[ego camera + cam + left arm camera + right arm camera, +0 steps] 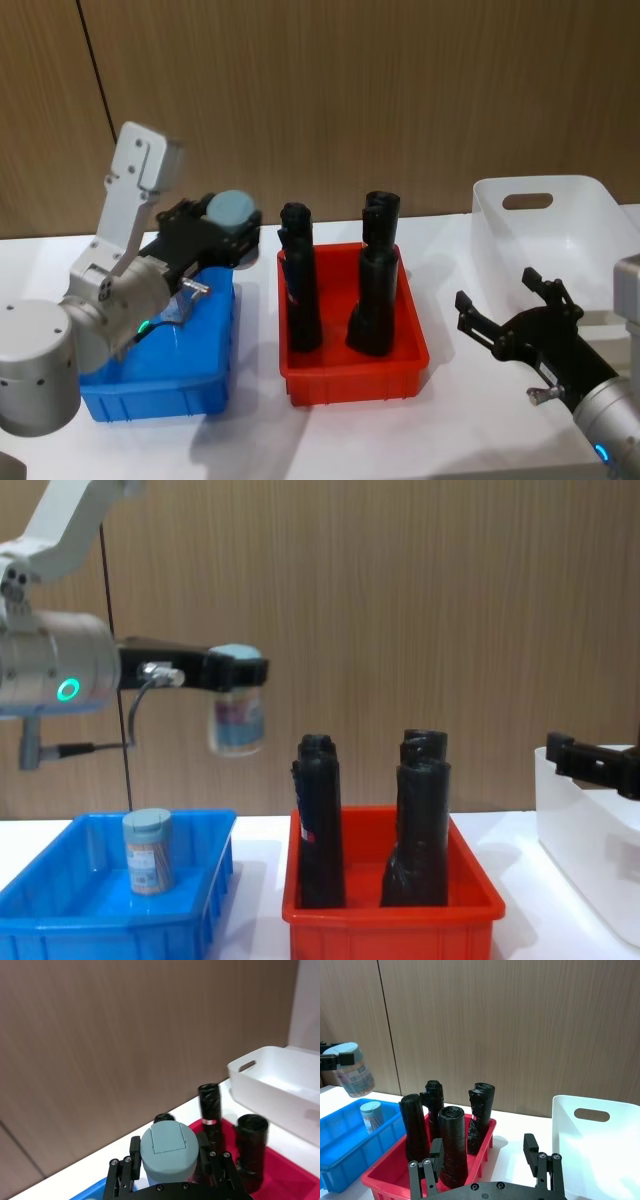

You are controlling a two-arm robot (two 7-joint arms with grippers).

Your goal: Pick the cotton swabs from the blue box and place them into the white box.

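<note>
Blue-lidded cotton swabs [237, 725], label unreadable, tight in left pincer [240, 670] above blue box [100, 940]; right pincer [497, 290] wide near white box [575, 215].

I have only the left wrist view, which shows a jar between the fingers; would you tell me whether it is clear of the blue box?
Observer: Yes; the chest view shows the held jar in the left gripper, hanging well above the blue box.
Operator: Thank you. Is another jar in that box?
Observer: Yes, a second jar stands upright inside it.
Operator: And where is the other arm?
Observer: The right gripper is open by the white box, on its side toward the red bin.
</note>
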